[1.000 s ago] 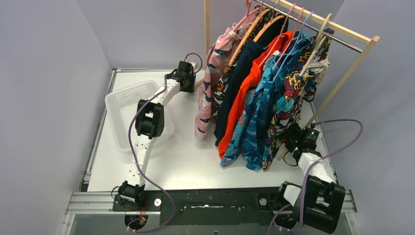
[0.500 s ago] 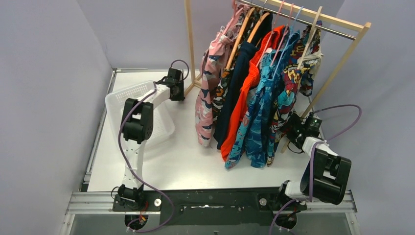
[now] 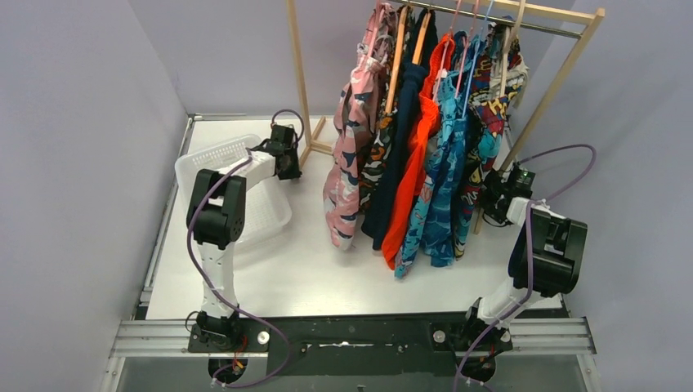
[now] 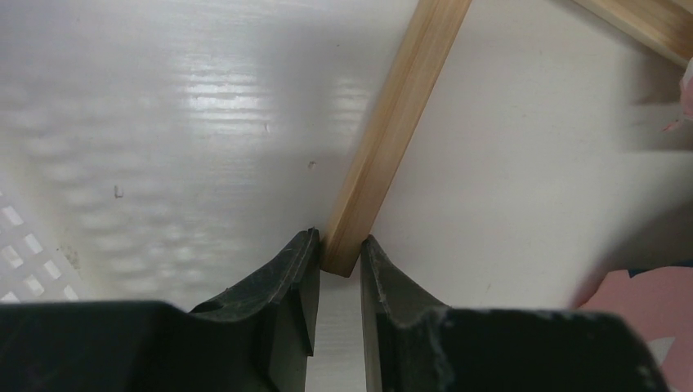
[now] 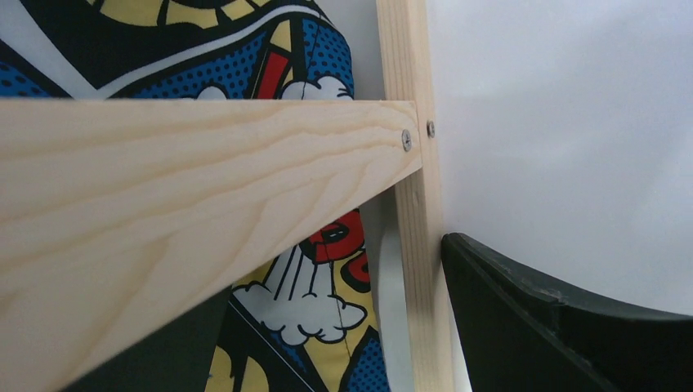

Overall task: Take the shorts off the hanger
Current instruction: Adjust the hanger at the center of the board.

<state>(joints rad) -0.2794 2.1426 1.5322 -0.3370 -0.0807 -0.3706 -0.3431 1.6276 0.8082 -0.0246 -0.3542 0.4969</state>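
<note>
Several pairs of shorts hang on hangers from a wooden rack (image 3: 296, 73): pink printed (image 3: 351, 155), black with orange print (image 3: 382, 135), navy (image 3: 402, 139), orange-red (image 3: 418, 163), teal patterned (image 3: 443, 171) and comic print (image 3: 493, 102). My left gripper (image 3: 288, 167) is shut on the end of the rack's wooden foot bar (image 4: 384, 155); its jaws (image 4: 339, 257) pinch the bar's tip. My right gripper (image 3: 493, 194) is wide open at the rack's right foot bar, which lies against one finger (image 5: 531, 327). Comic-print fabric (image 5: 310, 327) fills the space behind it.
A white perforated basket (image 3: 214, 155) sits at the left, beside the left arm; its edge shows in the left wrist view (image 4: 16, 245). The rack's right upright (image 5: 204, 204) crosses close to the right wrist camera. Purple walls close in on both sides.
The rack has slid left and back across the table, the left gripper moving left and toward me, the right one back. The left arm has folded toward the basket; the right arm has reached further forward.
</note>
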